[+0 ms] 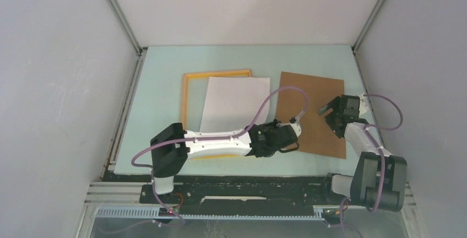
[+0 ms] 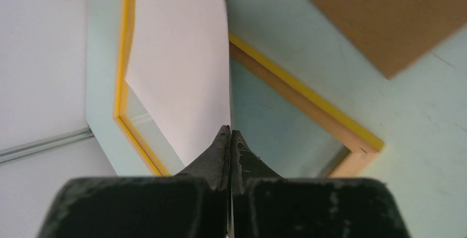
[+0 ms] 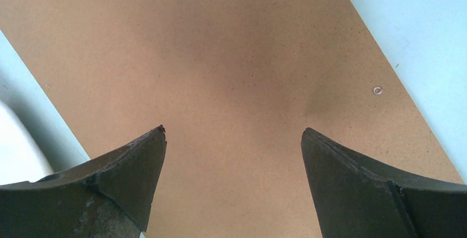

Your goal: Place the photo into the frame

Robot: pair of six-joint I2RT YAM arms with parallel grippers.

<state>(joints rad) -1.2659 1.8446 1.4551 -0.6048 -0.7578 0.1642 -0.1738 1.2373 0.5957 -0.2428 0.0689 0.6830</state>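
Photo, white back up, askew across frame, partly outside its rails

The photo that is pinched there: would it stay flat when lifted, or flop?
Probably floppy: the photo curves where the left hand pinches its edge. Likely light, being so thin. It may slide easily over the frame.

The photo shows only its blank white back; its printed face is turned away. Behind the left gripper, the arm covers the photo's near edge and much of the near rail of the frame. Below the right gripper, the backing sheet runs out of the wrist camera's view on several sides.
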